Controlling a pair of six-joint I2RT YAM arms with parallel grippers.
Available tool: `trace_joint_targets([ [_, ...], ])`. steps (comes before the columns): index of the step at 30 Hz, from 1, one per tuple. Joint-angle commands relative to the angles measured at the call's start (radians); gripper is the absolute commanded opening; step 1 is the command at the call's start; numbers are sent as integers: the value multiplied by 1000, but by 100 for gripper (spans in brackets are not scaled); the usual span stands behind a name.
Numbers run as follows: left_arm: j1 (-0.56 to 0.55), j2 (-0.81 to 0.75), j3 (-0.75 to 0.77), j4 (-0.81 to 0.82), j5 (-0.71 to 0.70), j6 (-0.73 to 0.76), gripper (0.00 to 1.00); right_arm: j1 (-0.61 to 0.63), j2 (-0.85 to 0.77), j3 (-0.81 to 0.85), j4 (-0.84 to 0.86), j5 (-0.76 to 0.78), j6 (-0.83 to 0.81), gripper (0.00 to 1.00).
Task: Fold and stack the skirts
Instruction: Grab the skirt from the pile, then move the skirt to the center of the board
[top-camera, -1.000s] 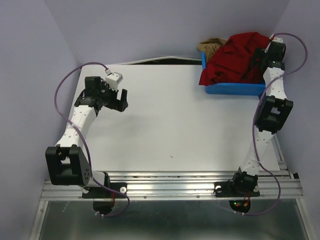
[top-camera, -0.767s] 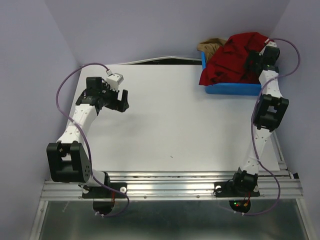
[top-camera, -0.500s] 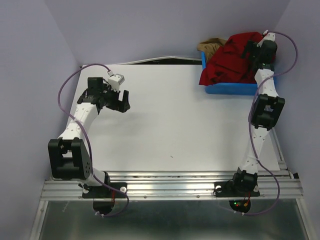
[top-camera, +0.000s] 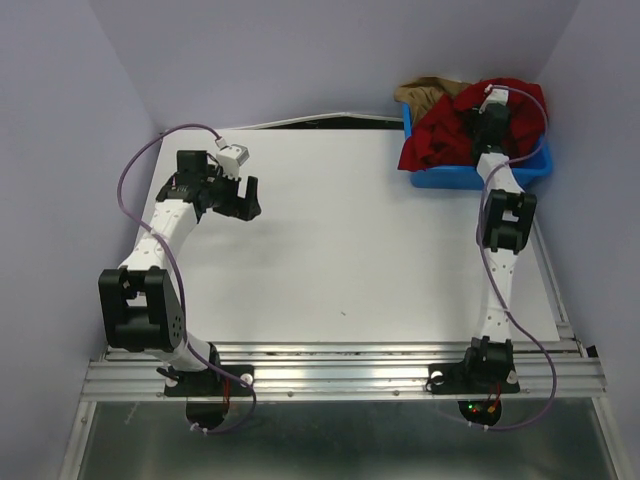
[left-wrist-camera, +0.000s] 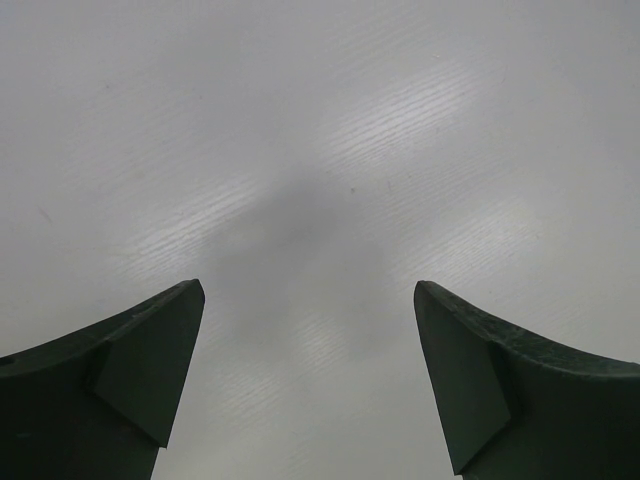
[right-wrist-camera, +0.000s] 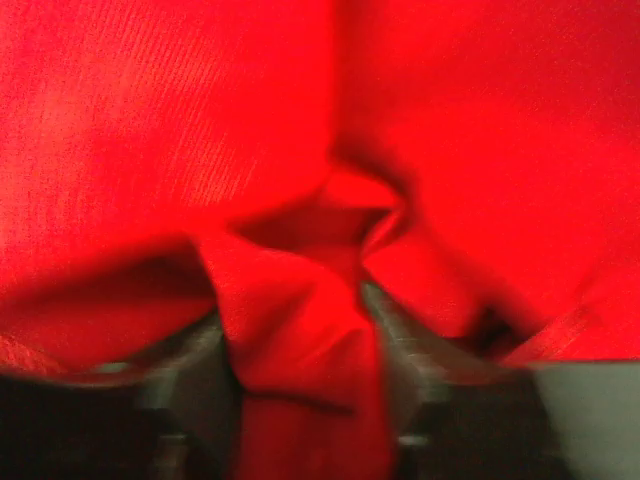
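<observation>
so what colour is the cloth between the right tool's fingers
Plain deep red: it's the red skirt. Shows best in the right wrist view.

White table, one blue bin (heaped full) on its far right corner.

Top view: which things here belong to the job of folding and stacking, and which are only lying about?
For the job: red skirt, a fold of it pinched by the right gripper; tan skirt.
Only there: blue bin; table.
</observation>
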Motion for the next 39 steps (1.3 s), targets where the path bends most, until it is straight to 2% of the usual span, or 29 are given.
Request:
trace_joint_targets([
  [1,-2,-50,37,-4,-3,-14,99,-15,-72,18,79,48,-7,31],
  [4,-1,-75,31,1,-3,-23,99,-6,-178,-22,77,23,10,16],
  [5,-1,-87,28,2,-3,-26,99,-6,-209,-34,76,14,25,7],
  [7,-1,-106,23,7,0,-35,99,-6,-308,-48,74,1,36,1],
  [13,-1,-156,18,19,-3,-64,99,-6,-528,-92,73,-80,76,1],
  [21,1,-231,27,21,-54,-121,99,-6,-709,-33,-7,-301,315,1],
  [27,22,-291,31,5,-75,-161,98,52,-803,-36,58,-499,510,1],
  [33,91,-354,38,-1,-40,-202,99,163,-843,44,129,-534,680,1],
  [39,185,-376,60,-16,56,-224,99,227,-867,102,245,-468,786,1],
])
